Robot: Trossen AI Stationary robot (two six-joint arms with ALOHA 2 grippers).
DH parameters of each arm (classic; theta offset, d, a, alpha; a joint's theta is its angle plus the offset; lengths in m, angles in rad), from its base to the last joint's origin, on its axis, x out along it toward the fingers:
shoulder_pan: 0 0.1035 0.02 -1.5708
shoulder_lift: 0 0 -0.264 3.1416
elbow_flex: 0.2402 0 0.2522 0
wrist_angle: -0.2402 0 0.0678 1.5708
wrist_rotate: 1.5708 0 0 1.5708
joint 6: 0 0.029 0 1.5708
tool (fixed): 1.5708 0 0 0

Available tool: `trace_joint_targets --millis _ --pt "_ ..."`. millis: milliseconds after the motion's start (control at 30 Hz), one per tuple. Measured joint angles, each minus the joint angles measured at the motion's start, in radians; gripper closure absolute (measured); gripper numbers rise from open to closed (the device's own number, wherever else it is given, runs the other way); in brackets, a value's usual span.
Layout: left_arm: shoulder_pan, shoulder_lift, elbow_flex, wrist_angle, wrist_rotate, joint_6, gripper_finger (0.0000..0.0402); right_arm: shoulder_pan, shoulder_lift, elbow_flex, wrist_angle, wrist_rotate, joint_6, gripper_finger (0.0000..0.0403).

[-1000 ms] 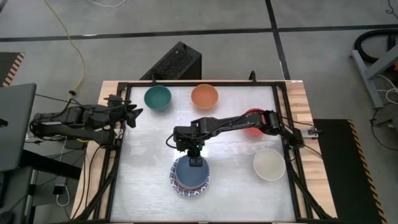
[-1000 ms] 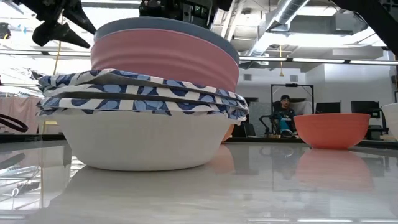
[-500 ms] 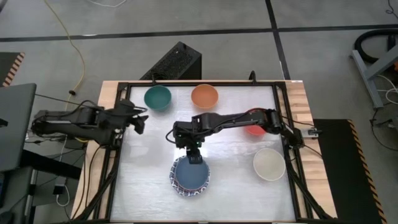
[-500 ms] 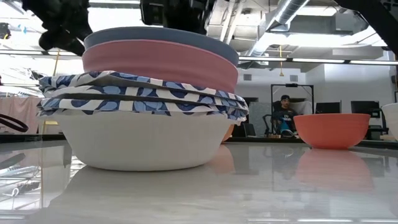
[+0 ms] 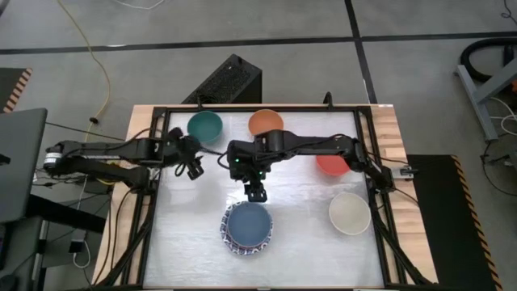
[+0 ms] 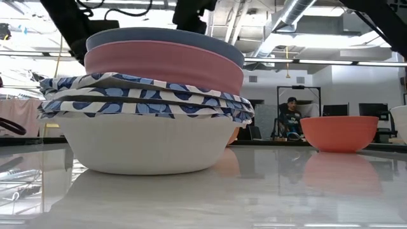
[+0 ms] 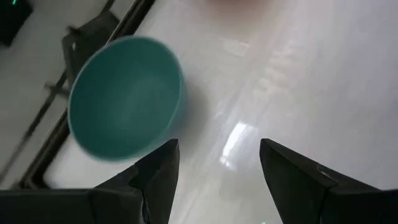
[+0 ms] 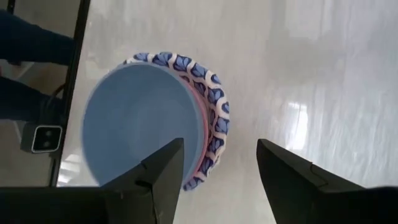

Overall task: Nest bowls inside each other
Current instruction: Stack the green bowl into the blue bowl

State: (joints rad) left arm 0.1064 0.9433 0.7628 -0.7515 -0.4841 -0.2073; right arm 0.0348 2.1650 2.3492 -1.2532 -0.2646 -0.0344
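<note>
Looking straight down on a pale table: a stack of nested bowls (image 5: pixel 248 228) sits at about six o'clock from the table's middle, a dark blue bowl (image 8: pixel 142 127) on top, a pink bowl (image 6: pixel 164 65) under it, and white bowls with blue-patterned rims (image 6: pixel 143 98) beneath. Four bowls stand loose: a teal bowl (image 5: pixel 204 126) at eleven o'clock, an orange bowl (image 5: pixel 266 123) at twelve, a red bowl (image 5: pixel 332 162) at three, partly under the right arm, and a cream bowl (image 5: pixel 349 212) at four.

The right gripper (image 5: pixel 257 193) hangs just above the stack toward twelve o'clock, fingers spread wide and holding nothing; its wrist view shows the stack to the left, partly behind the left finger. The left gripper (image 5: pixel 195 169) hovers near the teal bowl, at its six to seven o'clock, fingers likewise wide apart and empty.

Handling, as a judgement: the bowls look rigid, light and glossy, so likely slippery and, if ceramic, chippable. The natural hold is on the rim, one finger inside the wall and one outside, with a level, gentle lowering into the stack. The stack already stands tall, and a sideways nudge could shift its upper bowls.

No brand, label or readable writing shows on any bowl. A person sits in the room far behind the table.
</note>
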Motion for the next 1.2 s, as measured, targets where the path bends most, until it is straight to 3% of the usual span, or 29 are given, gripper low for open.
trace_joint_targets --millis 300,533,933,1033,1200 --pt "0.279 0.067 0.0 0.109 0.257 0.375 0.0189 0.004 -0.015 0.004 -0.122 0.002 0.008 0.0178" --pt "0.47 0.173 0.0 0.123 0.406 0.488 0.0189 0.01 -0.015 0.003 -0.134 0.002 0.011 0.0178" --pt "0.571 0.429 0.0 0.205 0.413 0.581 0.0193 0.008 -0.014 0.003 -0.124 0.008 0.035 0.0178" --pt "0.571 0.49 0.0 0.2 0.413 0.56 0.0226 0.008 -0.014 0.002 -0.124 0.01 0.039 0.0178" --pt "0.568 0.528 0.003 0.197 0.403 0.515 0.0361 0.003 -0.014 0.002 -0.145 0.067 0.088 0.0183"
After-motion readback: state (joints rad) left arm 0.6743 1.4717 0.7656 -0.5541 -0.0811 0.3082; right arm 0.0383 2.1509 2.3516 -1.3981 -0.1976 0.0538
